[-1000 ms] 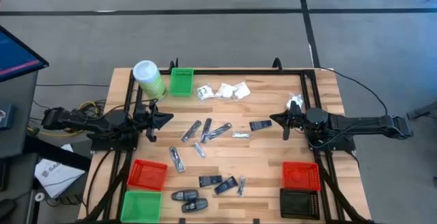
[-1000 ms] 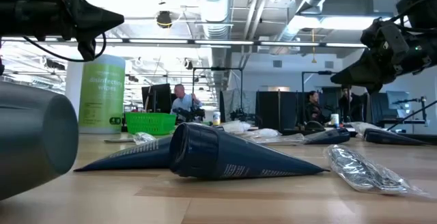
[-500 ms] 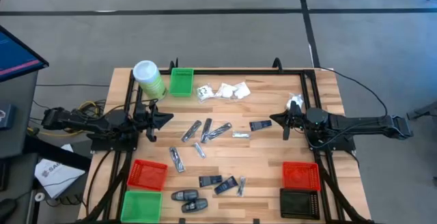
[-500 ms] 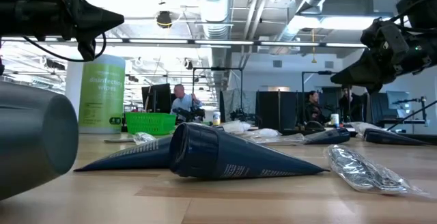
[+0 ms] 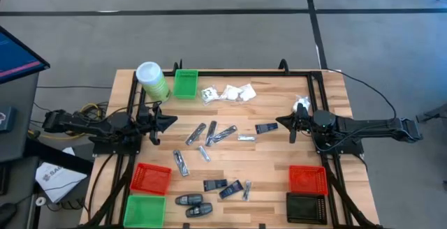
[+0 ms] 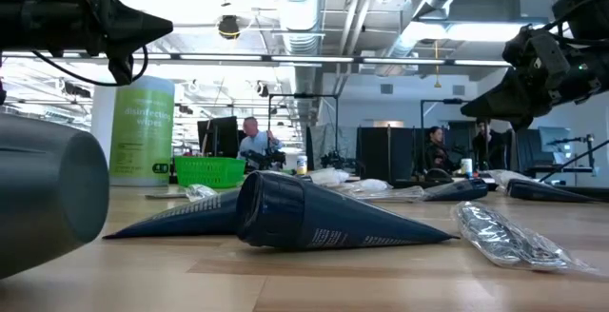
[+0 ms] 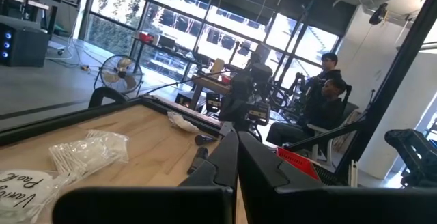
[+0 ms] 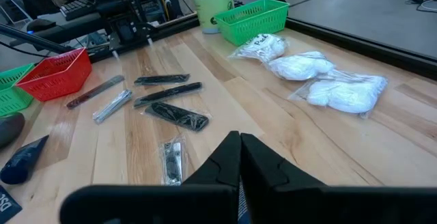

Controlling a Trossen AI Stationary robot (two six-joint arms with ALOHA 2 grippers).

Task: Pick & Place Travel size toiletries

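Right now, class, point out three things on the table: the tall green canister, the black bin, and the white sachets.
Green canister (image 5: 151,76): high view, on its white lid.
Black bin (image 5: 307,207): high view, on its gridded floor.
White sachets (image 8: 304,66): right wrist view, on the middle sachet's crinkly face.

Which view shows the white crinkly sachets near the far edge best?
The right wrist view: the white crinkly sachets lie close, unobstructed, each separate. The high view shows them small; the left wrist view catches some at its edge; the low view barely shows them.
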